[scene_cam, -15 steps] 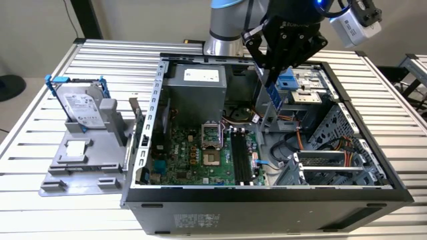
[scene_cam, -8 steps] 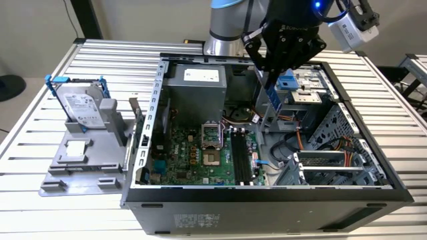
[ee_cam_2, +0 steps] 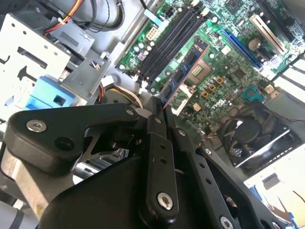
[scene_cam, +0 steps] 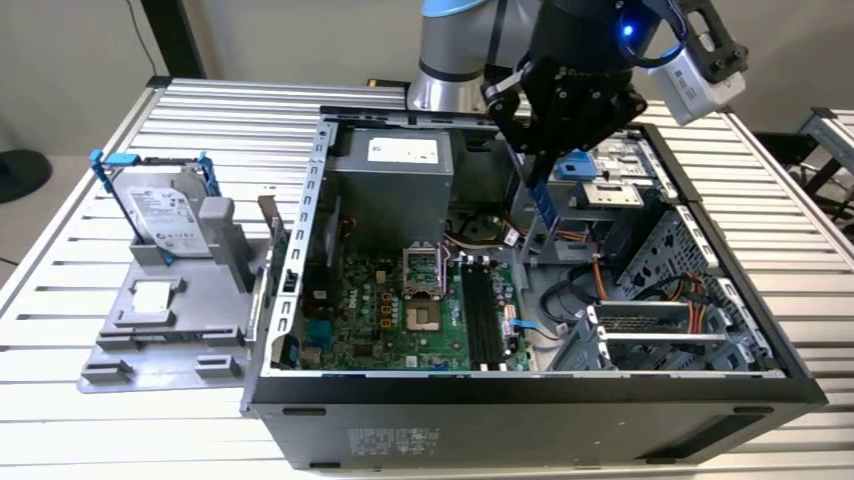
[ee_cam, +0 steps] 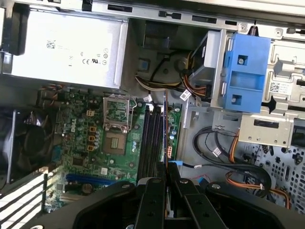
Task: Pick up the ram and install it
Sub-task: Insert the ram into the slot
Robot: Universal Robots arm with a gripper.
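My gripper (scene_cam: 531, 155) hangs over the open computer case (scene_cam: 307, 250), shut on the ram (scene_cam: 545, 200), a thin bluish stick that points down from the fingers. The stick is held in the air above the back end of the long black motherboard slots (scene_cam: 483, 315), clear of them. In the second wrist view the ram (ee_cam_2: 186, 74) sticks out past the gripper (ee_cam_2: 157, 112) with its dark chips showing, over the green motherboard (ee_cam_2: 238, 62). In the first wrist view the ram (ee_cam: 165, 129) appears edge-on, roughly in line with the slots (ee_cam: 152, 138) beyond the gripper (ee_cam: 167, 174).
A silver hard drive in a blue frame (scene_cam: 167, 210) stands on a grey fixture (scene_cam: 174, 310) to the exterior view's left of the case. Inside the case are the grey power supply (scene_cam: 394, 175), a blue bracket (scene_cam: 577, 165), loose cables (scene_cam: 587, 290) and the drive cage (scene_cam: 667, 330).
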